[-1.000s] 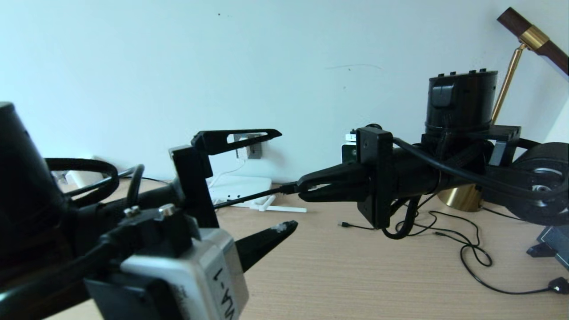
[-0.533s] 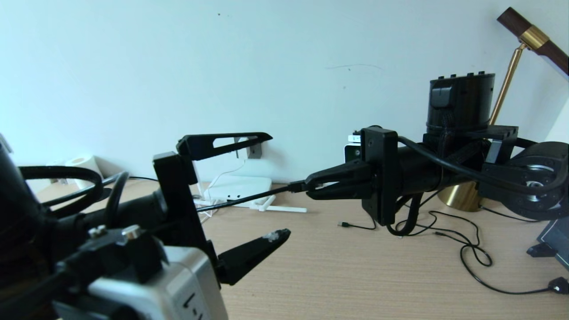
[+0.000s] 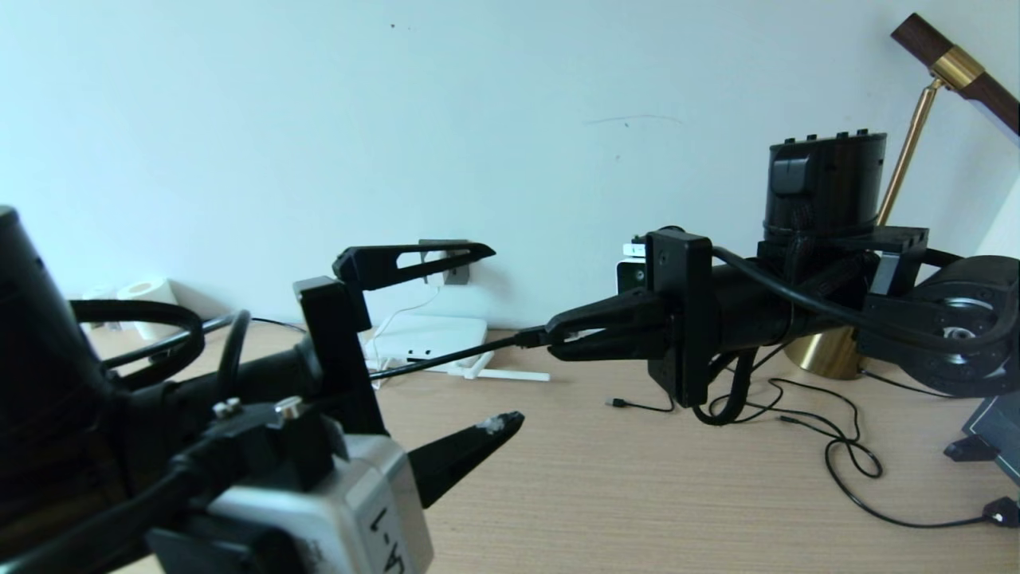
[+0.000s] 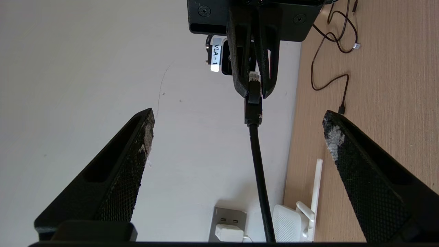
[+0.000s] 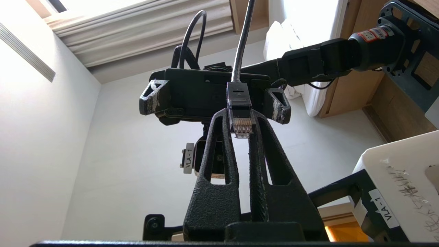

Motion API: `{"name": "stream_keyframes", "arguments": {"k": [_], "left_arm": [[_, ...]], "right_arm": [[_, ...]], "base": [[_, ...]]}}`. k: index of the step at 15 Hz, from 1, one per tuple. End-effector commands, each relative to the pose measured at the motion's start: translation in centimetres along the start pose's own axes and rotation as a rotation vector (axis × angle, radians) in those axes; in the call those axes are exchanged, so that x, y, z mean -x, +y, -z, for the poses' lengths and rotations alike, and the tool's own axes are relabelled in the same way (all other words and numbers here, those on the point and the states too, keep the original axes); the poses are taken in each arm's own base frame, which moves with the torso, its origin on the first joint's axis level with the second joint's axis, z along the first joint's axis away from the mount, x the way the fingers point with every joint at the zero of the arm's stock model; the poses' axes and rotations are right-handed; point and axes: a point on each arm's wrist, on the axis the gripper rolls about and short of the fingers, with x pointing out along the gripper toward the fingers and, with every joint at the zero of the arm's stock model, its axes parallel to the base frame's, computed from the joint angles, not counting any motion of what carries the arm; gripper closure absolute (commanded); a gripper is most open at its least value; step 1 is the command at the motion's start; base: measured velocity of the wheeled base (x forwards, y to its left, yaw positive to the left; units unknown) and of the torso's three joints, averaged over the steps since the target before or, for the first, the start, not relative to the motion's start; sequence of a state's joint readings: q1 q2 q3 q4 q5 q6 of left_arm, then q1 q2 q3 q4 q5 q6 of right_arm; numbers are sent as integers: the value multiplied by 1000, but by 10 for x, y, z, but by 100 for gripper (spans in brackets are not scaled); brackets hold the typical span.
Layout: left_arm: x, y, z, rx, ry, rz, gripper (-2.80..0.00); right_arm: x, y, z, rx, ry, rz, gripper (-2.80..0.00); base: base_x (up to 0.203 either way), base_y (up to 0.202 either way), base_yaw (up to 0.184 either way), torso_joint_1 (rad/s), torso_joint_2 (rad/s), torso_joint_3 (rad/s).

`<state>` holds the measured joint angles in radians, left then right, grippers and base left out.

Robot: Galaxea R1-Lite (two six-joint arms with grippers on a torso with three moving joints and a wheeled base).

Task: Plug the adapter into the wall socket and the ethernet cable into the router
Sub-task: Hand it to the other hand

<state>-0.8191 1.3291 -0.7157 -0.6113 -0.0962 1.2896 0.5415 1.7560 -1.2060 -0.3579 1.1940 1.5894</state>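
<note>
Two end effectors face each other above the bench [image 3: 637,494]. Farthest left, the left end effector [image 3: 502,335] hovers released, its fingers [image 4: 137,161] spread wide either side of the black ethernet cable [image 3: 446,357], judged ready to take it lower down. Behind it on the wall, the adapter [image 4: 229,233] already sits in the wall socket [image 4: 229,219], so that half of the task looks done. Just below the socket, the router [image 3: 430,331] lies flat on the bench against the wall, antennas lying forward. Further right, the right end effector [image 3: 558,333] is clenched on the cable's plug, holding it off the bench; the plug points back toward the wrist and away from the router, which probably explains a handover.

From the head view the plug is hidden between the fingers. Only the right wrist view shows its clear tip and gold contacts [image 5: 242,124], and the left wrist view shows the adapter seated.
</note>
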Motion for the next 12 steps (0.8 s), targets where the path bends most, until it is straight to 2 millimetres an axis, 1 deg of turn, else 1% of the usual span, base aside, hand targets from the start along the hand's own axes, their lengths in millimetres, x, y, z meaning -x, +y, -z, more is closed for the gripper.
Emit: {"name": "stream_keyframes", "arguments": {"k": [1, 12], "left_arm": [[-2, -2, 1, -6, 1, 5, -280], [-5, -4, 2, -6, 28, 9, -280]], "right_arm": [[0, 0, 0, -7, 6, -1, 0], [0, -1, -1, -5, 4, 0, 0]], "base": [[0, 0, 0, 0, 0, 0], [0, 0, 0, 0, 0, 0]]}}
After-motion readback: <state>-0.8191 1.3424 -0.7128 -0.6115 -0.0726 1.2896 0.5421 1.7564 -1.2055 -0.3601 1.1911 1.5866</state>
